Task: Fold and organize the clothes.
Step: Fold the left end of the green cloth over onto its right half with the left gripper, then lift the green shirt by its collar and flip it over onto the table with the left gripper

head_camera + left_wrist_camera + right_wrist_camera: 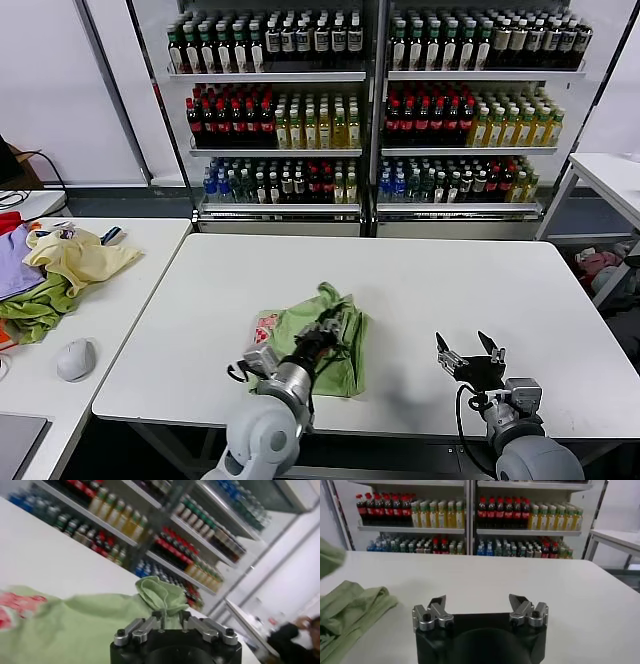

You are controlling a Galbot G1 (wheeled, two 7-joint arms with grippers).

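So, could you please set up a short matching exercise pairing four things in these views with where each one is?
Things:
1. light green shirt
2. left gripper
3. right gripper
4. pale yellow garment

Places:
A. on the side table to the robot's left
B. over bare table, right of the shirt
C. crumpled on the near middle of the white table
D. on the shirt's cloth

Pairs: 1-C, 2-D, 3-B, 4-A
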